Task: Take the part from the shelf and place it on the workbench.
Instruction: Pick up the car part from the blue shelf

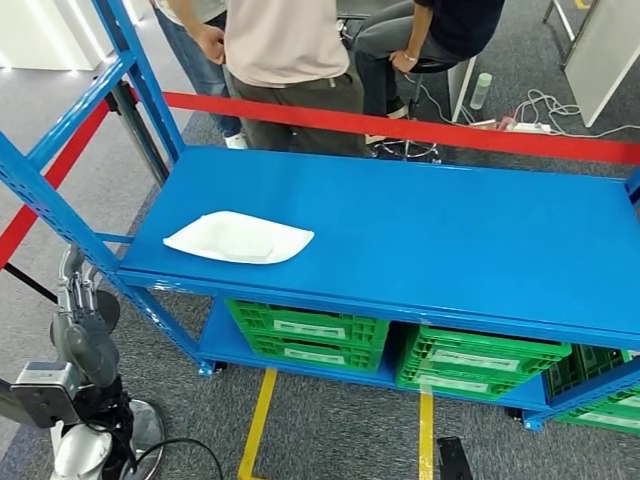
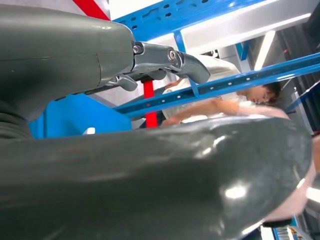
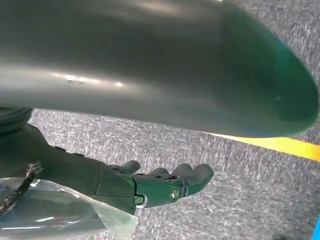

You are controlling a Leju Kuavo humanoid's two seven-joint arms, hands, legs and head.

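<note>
The part [image 1: 238, 238] is a flat white piece lying on the left side of the blue shelf board [image 1: 453, 240]. My left hand [image 1: 75, 295] is raised at the shelf's front left corner, below and to the left of the part. Its fingers point upward and hold nothing. Seen from the left wrist, the left hand [image 2: 75, 55] has its fingers [image 2: 170, 57] stretched out toward the blue frame, apart from the thick thumb. My right hand [image 3: 151, 187] hangs over grey carpet with its fingers extended and nothing in it.
Green crates [image 1: 317, 335] [image 1: 475, 365] sit on the lower shelf level. A blue upright and slanted beam [image 1: 45, 195] stand close to my left hand. Red barrier tape [image 1: 423, 128] runs behind the shelf, where people [image 1: 287, 50] stand and sit. Yellow lines [image 1: 256, 425] mark the floor.
</note>
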